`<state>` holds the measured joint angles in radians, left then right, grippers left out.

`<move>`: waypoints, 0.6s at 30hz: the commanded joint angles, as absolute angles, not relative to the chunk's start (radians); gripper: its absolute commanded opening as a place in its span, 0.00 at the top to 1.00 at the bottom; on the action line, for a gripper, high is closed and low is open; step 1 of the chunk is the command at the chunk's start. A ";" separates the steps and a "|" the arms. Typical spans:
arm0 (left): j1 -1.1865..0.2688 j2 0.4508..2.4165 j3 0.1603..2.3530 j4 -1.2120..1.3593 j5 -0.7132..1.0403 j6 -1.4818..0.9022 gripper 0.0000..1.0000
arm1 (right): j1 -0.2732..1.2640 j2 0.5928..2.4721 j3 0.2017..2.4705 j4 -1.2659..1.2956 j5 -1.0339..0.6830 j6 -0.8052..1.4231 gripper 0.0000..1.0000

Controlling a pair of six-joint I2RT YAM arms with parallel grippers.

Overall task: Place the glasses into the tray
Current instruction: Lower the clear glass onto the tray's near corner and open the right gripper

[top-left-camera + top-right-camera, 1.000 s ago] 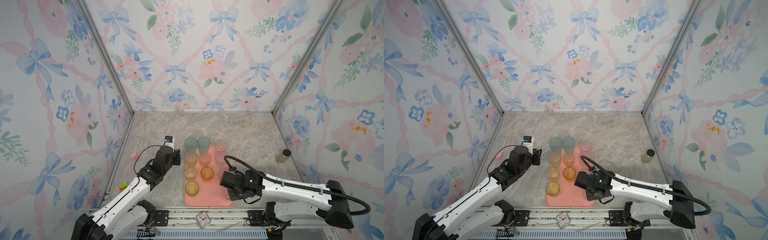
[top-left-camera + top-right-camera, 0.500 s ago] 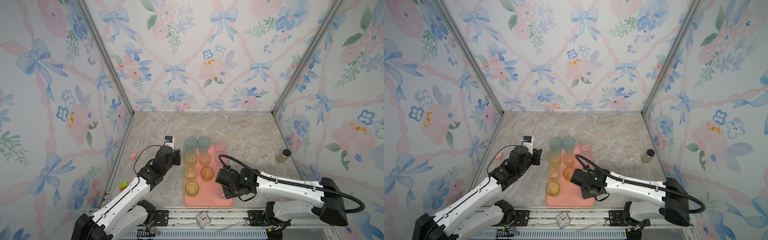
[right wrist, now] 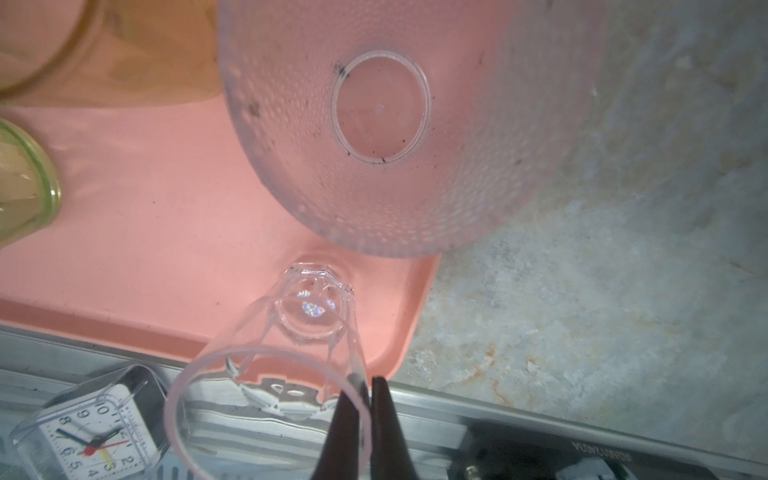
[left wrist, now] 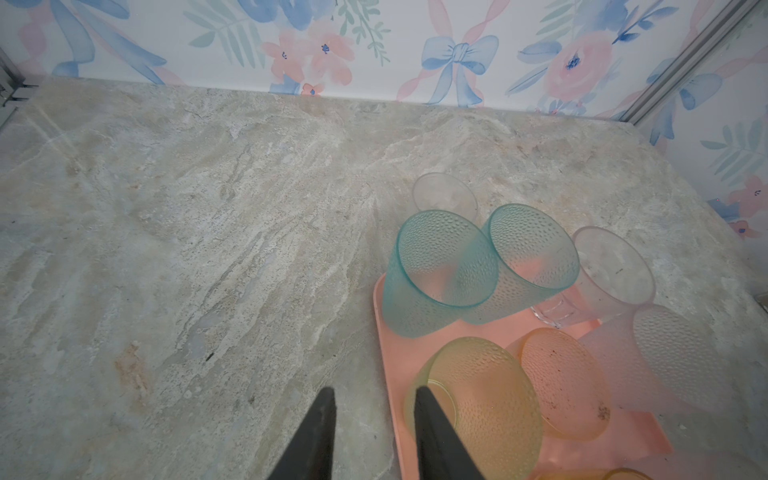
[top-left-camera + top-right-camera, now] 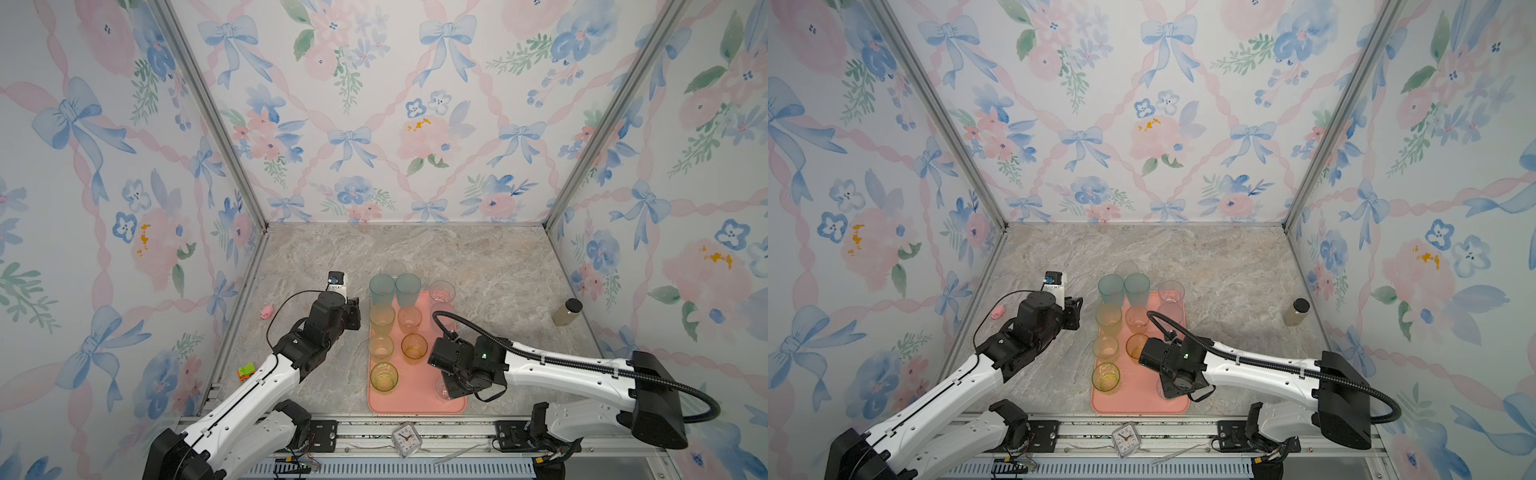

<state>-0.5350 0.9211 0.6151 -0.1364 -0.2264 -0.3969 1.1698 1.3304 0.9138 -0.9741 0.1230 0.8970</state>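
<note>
The right claw (image 3: 365,384) is now standing a little more to the left than one second ago, further in over the tray (image 5: 415,406), and it is carrying the clear glass (image 3: 291,345) with it. The left claw (image 4: 372,395) is not changing its place.

I am judging this glass to be light, stiff and smooth. It is likely turning or slipping easily in a small pinch, and a hard knock is probably risking a crack. The rim wall is a fair place to hold it if the move is slow.

The right claw is gripping the clear glass exactly there. One finger is sitting inside the thin wall and one outside, and the two are almost meeting. The glass is hanging tilted, with its faceted bottom over the near right corner of the tray, beside a bigger frosted glass (image 3: 395,166). Perhaps the bottom is already touching the tray floor, but the wrist view is not showing this clearly.

The left claw is standing partly open and holding nothing. It is hovering over the table (image 4: 166,249), just beside the yellow glass (image 4: 490,399) at the tray's left edge.

Most glasses are already standing in the tray. One pale glass (image 4: 444,195) is still waiting on the table behind the teal glasses (image 4: 440,266).
</note>
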 commanded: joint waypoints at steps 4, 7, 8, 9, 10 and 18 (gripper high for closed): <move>-0.528 0.917 0.602 -0.155 -0.222 -0.385 0.65 | 1.149 1.341 0.890 -0.974 0.115 0.883 1.00; -0.526 0.919 0.605 -0.155 -0.221 -0.385 0.65 | 1.143 1.342 0.886 -0.974 0.114 0.878 1.00; -0.526 0.920 0.605 -0.155 -0.220 -0.384 0.65 | 1.142 1.341 0.885 -0.974 0.114 0.878 1.00; -0.526 0.921 0.606 -0.155 -0.220 -0.384 0.65 | 1.141 1.341 0.885 -0.974 0.114 0.876 1.00; -0.526 0.920 0.607 -0.155 -0.219 -0.383 0.65 | 1.140 1.341 0.886 -0.974 0.114 0.875 1.00; -0.525 0.924 0.612 -0.160 -0.221 -0.382 0.65 | 1.134 1.339 0.890 -0.976 0.115 0.867 0.83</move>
